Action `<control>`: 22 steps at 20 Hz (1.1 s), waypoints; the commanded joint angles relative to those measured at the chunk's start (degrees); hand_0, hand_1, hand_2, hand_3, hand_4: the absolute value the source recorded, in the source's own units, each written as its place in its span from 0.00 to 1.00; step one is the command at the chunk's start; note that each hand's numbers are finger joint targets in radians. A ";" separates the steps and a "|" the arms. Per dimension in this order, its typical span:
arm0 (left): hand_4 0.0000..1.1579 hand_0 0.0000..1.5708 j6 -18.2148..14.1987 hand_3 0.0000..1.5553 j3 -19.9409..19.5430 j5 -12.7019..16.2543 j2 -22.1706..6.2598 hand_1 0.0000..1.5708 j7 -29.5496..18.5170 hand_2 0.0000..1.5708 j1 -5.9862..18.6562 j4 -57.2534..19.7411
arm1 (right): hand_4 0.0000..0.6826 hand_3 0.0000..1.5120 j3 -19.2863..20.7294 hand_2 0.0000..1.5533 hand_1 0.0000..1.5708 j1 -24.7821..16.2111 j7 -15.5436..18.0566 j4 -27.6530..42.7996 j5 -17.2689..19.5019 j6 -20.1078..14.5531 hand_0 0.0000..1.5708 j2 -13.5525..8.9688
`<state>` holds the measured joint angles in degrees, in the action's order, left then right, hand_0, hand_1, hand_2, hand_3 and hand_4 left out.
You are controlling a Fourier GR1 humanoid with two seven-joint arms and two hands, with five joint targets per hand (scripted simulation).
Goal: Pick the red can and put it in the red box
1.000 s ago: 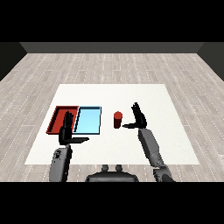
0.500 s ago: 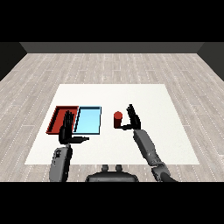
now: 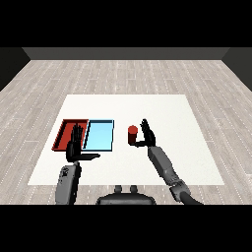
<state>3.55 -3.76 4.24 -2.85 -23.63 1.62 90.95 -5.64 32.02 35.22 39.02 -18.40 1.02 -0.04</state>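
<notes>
The red can (image 3: 132, 135) stands upright on the white table (image 3: 167, 113), just right of the light blue tray (image 3: 99, 135). My right hand (image 3: 147, 134) is close beside the can on its right, fingers straight and thumb reaching toward it, not closed round it. The red tray (image 3: 66, 133) lies at the left, touching the blue tray. My left hand (image 3: 75, 145) is raised over the red tray's near right corner, fingers straight up and thumb out to the right, holding nothing.
Both trays hold nothing that I can see. A grey wood floor (image 3: 123, 74) surrounds the table. My right forearm (image 3: 163, 164) slants in from the lower right.
My right hand has moved left toward the red can and now sits right beside it. The left hand and the can have stayed where they were.
</notes>
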 commanded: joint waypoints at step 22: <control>0.00 0.00 -0.48 0.00 1.20 -1.09 -0.14 0.00 3.15 0.00 -2.58 5.12 | 0.00 0.00 -13.47 0.00 0.00 7.17 2.28 -6.08 -16.64 -3.18 0.00 0.04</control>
<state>3.66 -3.37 3.61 -3.12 -22.75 0.52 92.64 -17.67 40.96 38.99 29.01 -33.53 -1.32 -0.03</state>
